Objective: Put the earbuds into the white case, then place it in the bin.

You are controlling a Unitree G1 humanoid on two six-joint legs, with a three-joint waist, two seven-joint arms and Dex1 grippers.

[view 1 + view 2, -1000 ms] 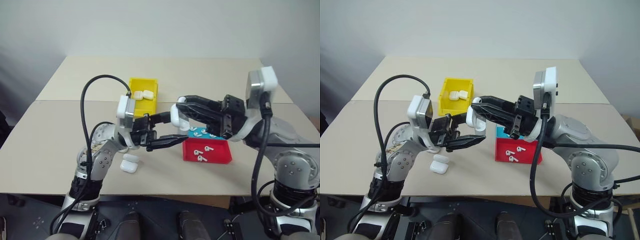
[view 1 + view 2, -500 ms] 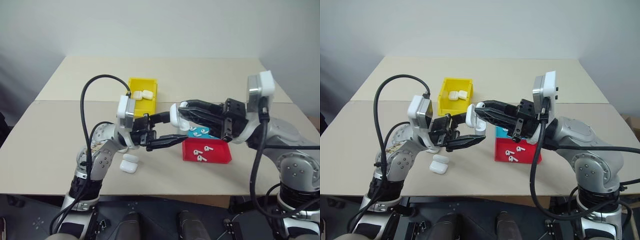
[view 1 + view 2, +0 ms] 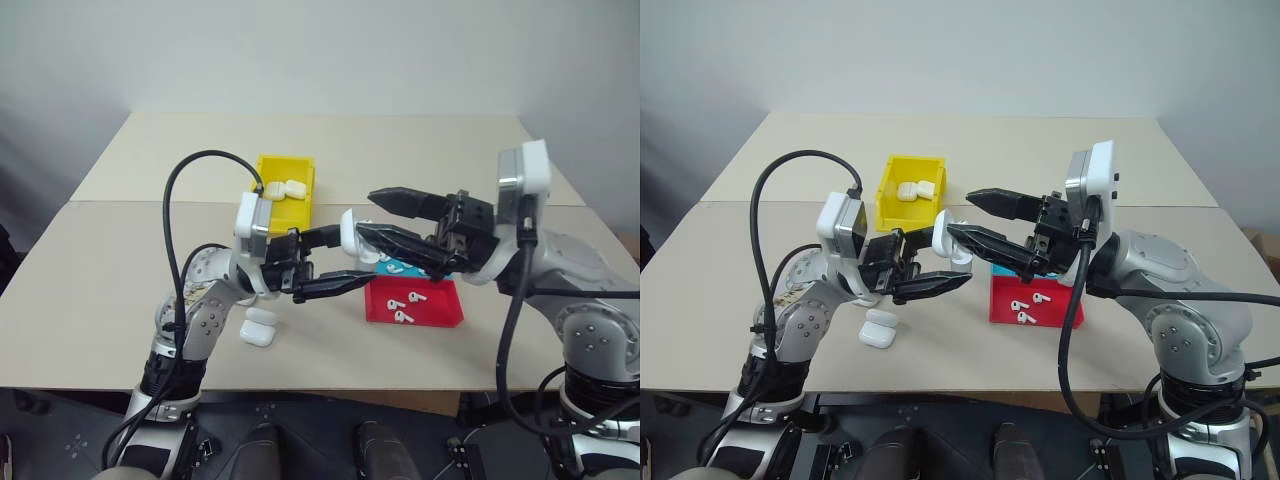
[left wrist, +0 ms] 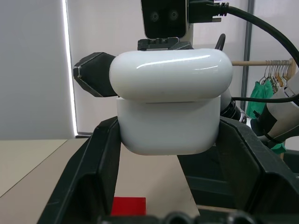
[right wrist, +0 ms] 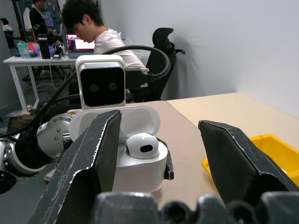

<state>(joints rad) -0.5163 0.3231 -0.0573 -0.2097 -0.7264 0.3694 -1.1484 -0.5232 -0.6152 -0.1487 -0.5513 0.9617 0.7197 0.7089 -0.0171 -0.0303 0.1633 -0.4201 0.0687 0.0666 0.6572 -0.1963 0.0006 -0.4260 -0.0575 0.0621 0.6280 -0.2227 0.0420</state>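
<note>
Nearest, two spare cases (image 3: 258,328) lie on the desk (image 3: 90,300) at about 7 o'clock from the left gripper (image 3: 345,257). Its jaws are clamped on the white case (image 4: 168,105), held above the desk with the lid up and an earbud (image 5: 142,144) seated inside. At 3 o'clock, the right gripper (image 3: 385,215) has its jaws spread apart, straddling the case. Below it sit the red tray (image 3: 440,310) of earbuds and a blue tray (image 3: 405,266). Farther, at 11 o'clock, the yellow bin (image 3: 270,205) holds two cases.

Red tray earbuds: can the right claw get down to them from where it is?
Probably yes. The right claw is open and points sideways, high up beside the white case, and the earbuds lie uncovered with nothing between.
</note>
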